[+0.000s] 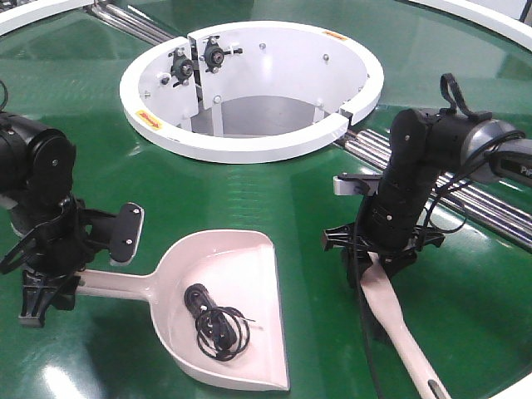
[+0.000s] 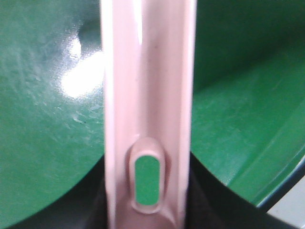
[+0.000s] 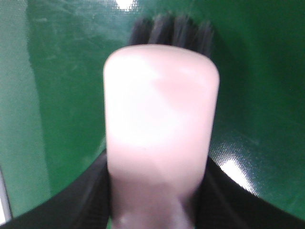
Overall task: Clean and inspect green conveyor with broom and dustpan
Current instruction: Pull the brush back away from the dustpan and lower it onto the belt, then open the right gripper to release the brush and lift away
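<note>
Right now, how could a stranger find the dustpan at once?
Start at the white ring hub on the green conveyor. Nearer the camera lies the dustpan, its handle in the left end effector. Unlike the narrow broom to its right, it is a wide scoop holding a black tangled cord.

**What the views hide**

In the front view the handle end of the dustpan [image 1: 229, 307] is buried in the left gripper [image 1: 62, 278]. The right gripper [image 1: 378, 262] covers the head of the broom [image 1: 399, 320], whose handle tip is cut by the lower edge. The black tangle [image 1: 218, 320] in the pan is clearly a coiled cord. The 2 wrist views are blurred, their fingers [image 2: 214, 210] mere dark smears.
</note>
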### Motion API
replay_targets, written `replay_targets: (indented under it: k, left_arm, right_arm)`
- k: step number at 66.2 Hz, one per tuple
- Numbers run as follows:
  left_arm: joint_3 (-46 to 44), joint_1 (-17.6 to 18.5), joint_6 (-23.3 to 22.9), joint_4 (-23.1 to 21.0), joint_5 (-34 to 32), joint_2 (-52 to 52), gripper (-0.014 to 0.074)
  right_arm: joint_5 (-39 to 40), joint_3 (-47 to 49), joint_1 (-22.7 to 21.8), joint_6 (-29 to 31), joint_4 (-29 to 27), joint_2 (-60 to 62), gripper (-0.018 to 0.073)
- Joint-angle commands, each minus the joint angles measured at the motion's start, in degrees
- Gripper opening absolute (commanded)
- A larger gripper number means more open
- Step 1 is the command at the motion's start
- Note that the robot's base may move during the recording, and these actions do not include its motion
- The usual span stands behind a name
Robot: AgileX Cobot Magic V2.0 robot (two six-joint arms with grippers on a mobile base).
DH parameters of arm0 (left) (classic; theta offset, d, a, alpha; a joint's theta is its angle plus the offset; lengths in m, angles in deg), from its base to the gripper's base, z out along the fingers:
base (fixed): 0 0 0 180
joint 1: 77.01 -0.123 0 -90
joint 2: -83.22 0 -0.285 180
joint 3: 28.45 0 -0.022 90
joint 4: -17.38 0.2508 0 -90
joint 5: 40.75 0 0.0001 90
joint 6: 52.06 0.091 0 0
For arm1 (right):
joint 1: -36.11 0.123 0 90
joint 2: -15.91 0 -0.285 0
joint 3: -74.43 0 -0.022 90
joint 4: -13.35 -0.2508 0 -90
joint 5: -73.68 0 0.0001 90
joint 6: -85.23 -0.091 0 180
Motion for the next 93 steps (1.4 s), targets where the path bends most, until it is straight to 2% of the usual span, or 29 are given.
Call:
replay_targets:
  k: [1,10,19,42,51,71,83,93]
  left_arm:
    - [-1.5,0.5,1.3,-1.3,2.1,2.0,-0.0022]
    - [-1.5,0.5,1.3,-1.3,2.1,2.0,-0.0022]
    - [-1.5,0.5,1.3,-1.3,2.1,2.0,-0.0022]
    - [-1.5,0.5,1.3,-1.3,2.1,2.0,-0.0022]
    - [-1.5,0.5,1.3,-1.3,2.1,2.0,-0.0022]
    - [-1.5,0.5,1.3,-1.3,2.1,2.0,-0.0022]
    - [-1.5,0.5,1.3,-1.3,2.1,2.0,-0.0022]
    - [-1.5,0.5,1.3,-1.3,2.1,2.0,-0.0022]
  right_arm:
    - [-1.9,1.2,-0.5,0.5,0.4,1.9,0.0008]
    - [-1.9,1.2,-0.5,1.0,0.4,1.9,0.0045]
    - [-2.0,1.2,-0.5,1.4,0.4,1.9,0.0130]
    - [-1.7,1.2,-0.5,1.4,0.4,1.9,0.0520]
    - [-1.0,1.2,-0.4,1.3,0.3,2.3,0.0617]
    - [9.1,1.2,0.2,1.2,0.7,9.7,0.0616]
    - [15.1,0.5,0.2,3.8,2.8,16.2,0.0603]
    - [29.6,-8.4,0.2,5.8,3.7,25.4,0.0587]
